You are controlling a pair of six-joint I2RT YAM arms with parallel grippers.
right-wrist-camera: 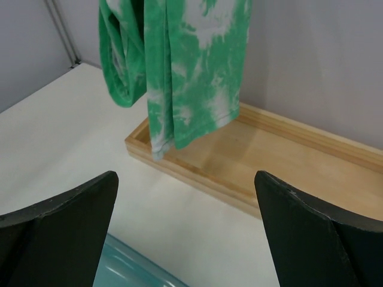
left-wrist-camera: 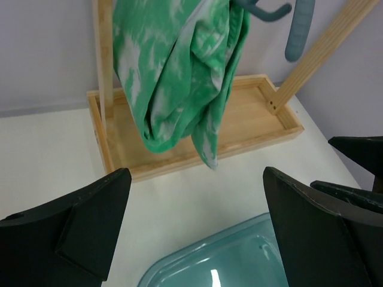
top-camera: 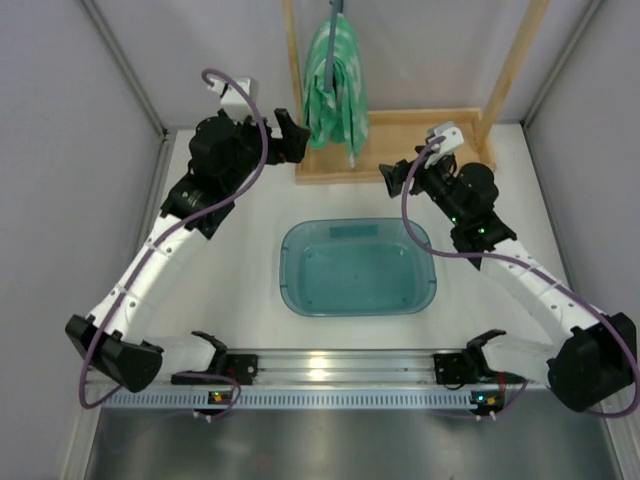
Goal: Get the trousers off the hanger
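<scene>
The green trousers (top-camera: 336, 85) with white blotches hang folded from the thin grey-blue hanger (top-camera: 331, 45) on the wooden frame, their lower end dangling over the frame's tray. In the left wrist view the trousers (left-wrist-camera: 179, 72) fill the upper middle and the hanger (left-wrist-camera: 299, 30) shows at the top right. My left gripper (top-camera: 291, 136) is open, left of the garment and apart from it, with nothing between its fingers (left-wrist-camera: 196, 174). My right gripper (top-camera: 392, 178) is open too, to the garment's right and nearer, facing the trousers (right-wrist-camera: 179, 72) with an empty gap (right-wrist-camera: 185, 176).
The light wooden frame has a shallow tray (top-camera: 420, 120) and slanted posts (top-camera: 515, 65) at the back. A translucent teal tub (top-camera: 287, 275) sits mid-table between the arms. A metal rail (top-camera: 340, 365) runs along the near edge. Grey walls close in both sides.
</scene>
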